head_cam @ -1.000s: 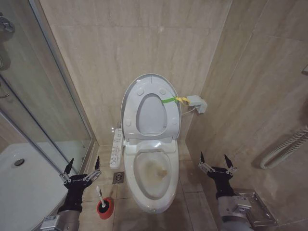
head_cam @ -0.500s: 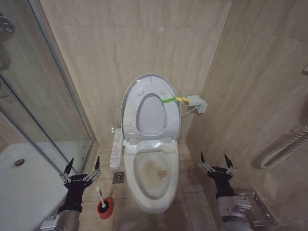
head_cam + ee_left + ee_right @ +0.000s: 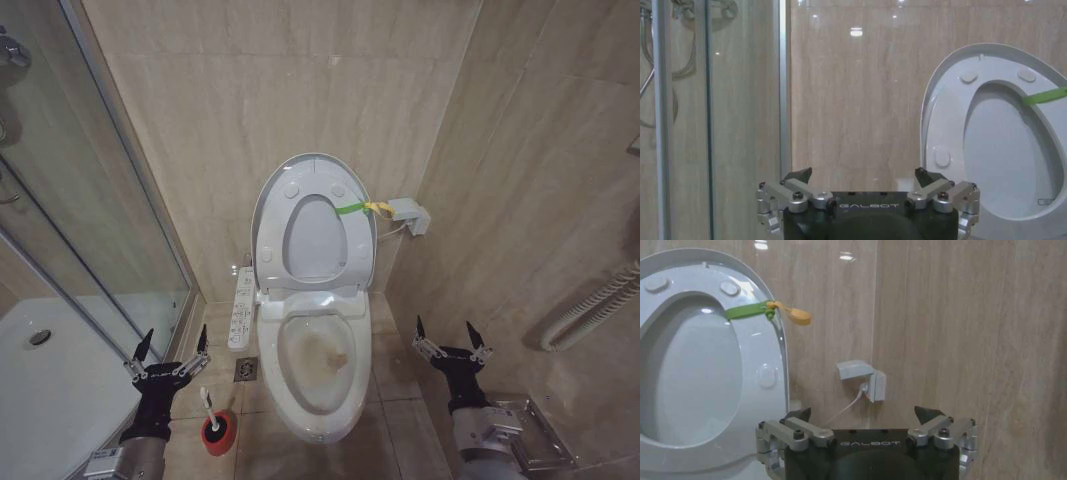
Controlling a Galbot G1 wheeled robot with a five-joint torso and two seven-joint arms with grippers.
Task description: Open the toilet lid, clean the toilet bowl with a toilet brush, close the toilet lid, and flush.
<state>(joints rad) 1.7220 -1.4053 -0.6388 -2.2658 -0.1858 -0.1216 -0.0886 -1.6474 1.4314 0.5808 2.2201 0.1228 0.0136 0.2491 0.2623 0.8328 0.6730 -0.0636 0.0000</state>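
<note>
The toilet lid point(image 3: 313, 165) stands raised against the back wall, a green-and-yellow strap point(image 3: 352, 208) tied at its edge; it also appears in the left wrist view point(image 3: 953, 100) and the right wrist view point(image 3: 680, 270). Below it the toilet bowl point(image 3: 352, 395) lies uncovered, with a brownish stain inside. The toilet brush point(image 3: 209, 405) stands in its red base point(image 3: 218, 432) on the floor, left of the bowl. My left gripper point(image 3: 175, 340) point(image 3: 862, 175) hangs open just above and left of the brush. My right gripper point(image 3: 444, 328) point(image 3: 862, 412) hangs open to the right of the bowl.
A glass shower door and white shower tray point(image 3: 50, 380) close off the left. A button panel point(image 3: 241, 310) and a floor drain point(image 3: 246, 369) lie left of the bowl. On the right wall are a socket box point(image 3: 410, 215) and a ribbed hose point(image 3: 590, 310).
</note>
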